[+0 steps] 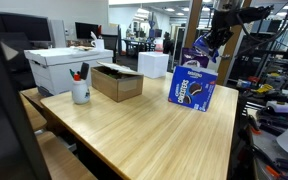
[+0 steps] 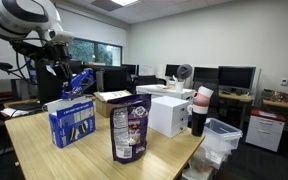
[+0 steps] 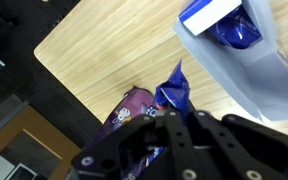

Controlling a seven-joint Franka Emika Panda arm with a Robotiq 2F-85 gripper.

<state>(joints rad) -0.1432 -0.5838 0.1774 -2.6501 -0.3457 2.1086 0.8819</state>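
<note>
My gripper (image 1: 206, 46) (image 2: 68, 74) hangs above an upright blue cookie box (image 1: 192, 88) (image 2: 72, 122) on the wooden table (image 1: 144, 130). Its jaws are shut on a crinkled blue snack packet (image 1: 199, 57) (image 2: 80, 82) (image 3: 174, 90), which dangles just over the box's top. In the wrist view the gripper (image 3: 174, 118) pinches the packet's upper end, and the box's open top (image 3: 229, 25) shows another blue packet inside. A purple snack bag (image 2: 129, 128) (image 3: 129, 105) stands on the table close to the box.
An open cardboard box (image 1: 117, 82), a white cup with pens (image 1: 80, 92) and a white carton (image 1: 59, 65) sit at the table's far end. A white box (image 2: 169, 115) and a dark tumbler (image 2: 199, 110) stand near one edge; a bin (image 2: 222, 135) sits beyond.
</note>
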